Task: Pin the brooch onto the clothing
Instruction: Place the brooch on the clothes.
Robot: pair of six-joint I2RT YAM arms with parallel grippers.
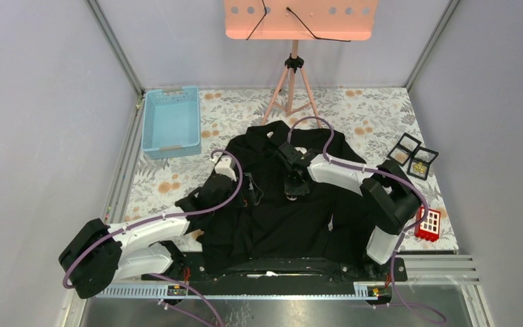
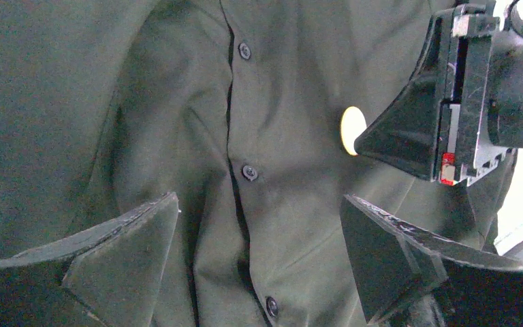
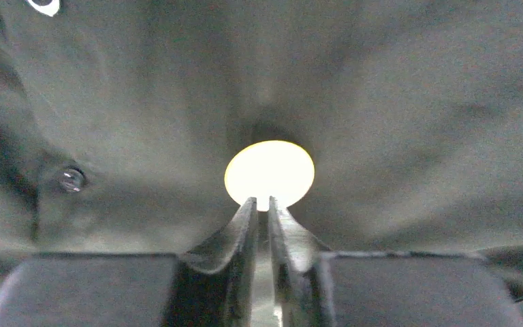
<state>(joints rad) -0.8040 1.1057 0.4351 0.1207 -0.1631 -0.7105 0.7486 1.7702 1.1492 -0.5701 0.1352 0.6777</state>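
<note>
Right wrist view puts the small round pale-yellow brooch [image 3: 270,174] directly ahead of the right end effector [image 3: 262,203]. Its two fingers are almost pressed together, with only a slit between them, and their tips meet the disc's near rim. I cannot tell whether they nip any part of it. The disc lies face-up on the large black collared button-front shirt [image 1: 272,225], and the cloth dimples and creases towards it. That suggests it is being pushed into the fabric so the fastening takes hold.

The left end effector [image 2: 259,238] is spread wide and holds nothing. It hangs over the shirt front with the button strip running between its fingers, and a dark shirt button [image 2: 250,172] sits just ahead of them. The brooch is further ahead and off to one side. By my reading, this arm is waiting close by, ready to steady or flatten the cloth.

The shirt is laid out flat, collar away from the arm bases, on a counter covered in floral-print cloth [image 1: 368,109]. Well beyond the left end effector and to its outer side sits a light-blue plastic basket [image 1: 171,121]. Out past the right arm lie shallow black display trays [image 1: 414,155] and a red box with a white grid [image 1: 428,225]. Behind the collar stands a pink tripod carrying a perforated salmon board [image 1: 299,17]. Plain lilac-grey walls [image 1: 34,102] close in the space.
</note>
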